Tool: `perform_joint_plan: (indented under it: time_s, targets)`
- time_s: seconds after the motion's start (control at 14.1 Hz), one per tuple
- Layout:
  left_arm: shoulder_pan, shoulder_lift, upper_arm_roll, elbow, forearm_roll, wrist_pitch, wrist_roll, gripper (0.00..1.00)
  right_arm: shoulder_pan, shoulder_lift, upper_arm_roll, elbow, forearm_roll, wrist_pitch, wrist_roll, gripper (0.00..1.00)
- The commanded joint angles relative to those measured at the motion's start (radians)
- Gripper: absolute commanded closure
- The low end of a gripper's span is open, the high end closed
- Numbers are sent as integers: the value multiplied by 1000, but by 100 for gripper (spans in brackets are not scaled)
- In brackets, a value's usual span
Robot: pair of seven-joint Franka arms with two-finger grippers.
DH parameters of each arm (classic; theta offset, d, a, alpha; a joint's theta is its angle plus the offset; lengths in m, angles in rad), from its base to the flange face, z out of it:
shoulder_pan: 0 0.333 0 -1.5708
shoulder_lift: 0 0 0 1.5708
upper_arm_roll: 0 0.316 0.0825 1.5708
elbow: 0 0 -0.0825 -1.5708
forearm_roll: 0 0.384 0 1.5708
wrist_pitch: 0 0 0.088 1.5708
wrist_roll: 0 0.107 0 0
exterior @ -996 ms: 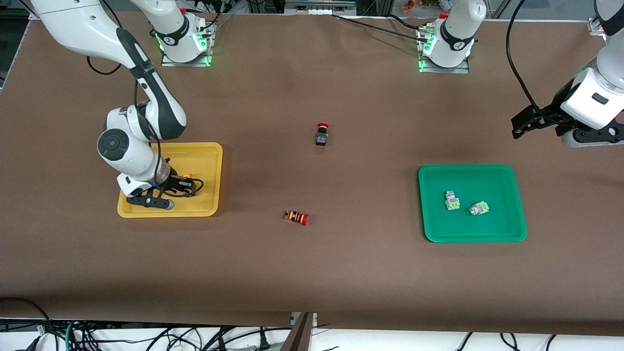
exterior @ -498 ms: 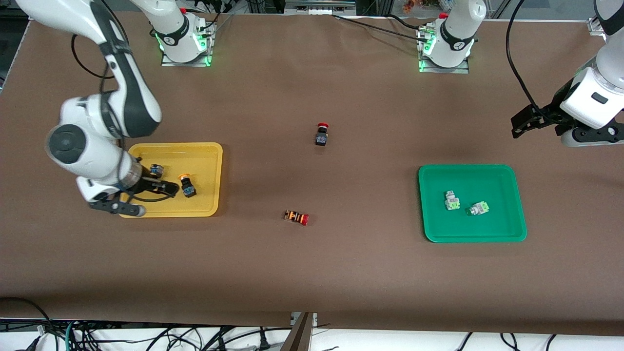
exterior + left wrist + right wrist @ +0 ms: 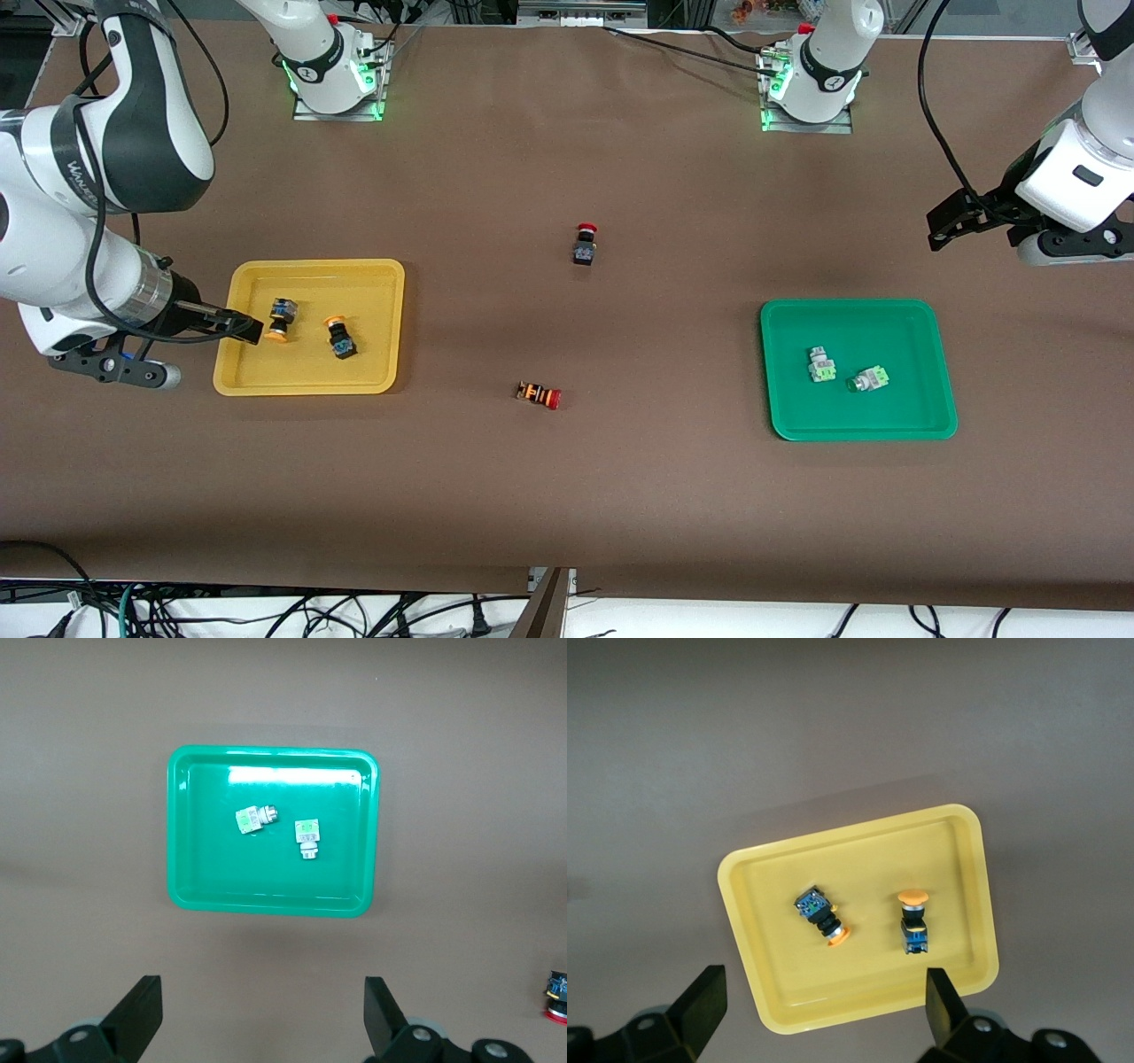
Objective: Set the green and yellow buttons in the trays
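The yellow tray (image 3: pixel 372 359) holds two yellow buttons (image 3: pixel 282 319) (image 3: pixel 339 337), lying apart. My right gripper (image 3: pixel 241 328) is open and empty, up over the tray's edge at the right arm's end of the table. The right wrist view shows the tray (image 3: pixel 957 868) and both buttons (image 3: pixel 822 917) (image 3: pixel 913 921) between the spread fingers (image 3: pixel 824 997). The green tray (image 3: pixel 921 408) holds two green buttons (image 3: pixel 820 364) (image 3: pixel 868 379). My left gripper (image 3: pixel 943 226) waits open and empty, high over bare table at the left arm's end; its wrist view (image 3: pixel 261 1001) shows the green tray (image 3: pixel 213 868).
Two red-capped black switches lie on the brown table between the trays: one (image 3: pixel 584 245) farther from the front camera, one (image 3: pixel 539 395) nearer. The first also shows at the edge of the left wrist view (image 3: pixel 557 997). The arm bases stand along the table's back edge.
My right gripper has risen out of the yellow tray and drawn back toward the right arm's end, uncovering the second yellow button. The left arm has not moved.
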Motion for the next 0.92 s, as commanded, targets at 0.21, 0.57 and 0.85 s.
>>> perform_joint_plan:
  time_s: [0.21,0.57,0.85]
  targets:
    - [-3,12,0,31,-9,-21,6,0,-11,2,-11,146,14,-220,-97,0]
    - [-2,12,0,31,-11,-24,6,0,-48,-133,-66,73,65,-273,-254,1]
    - [-2,12,0,31,-11,-26,6,0,-39,-249,-89,-131,70,-99,-257,1]
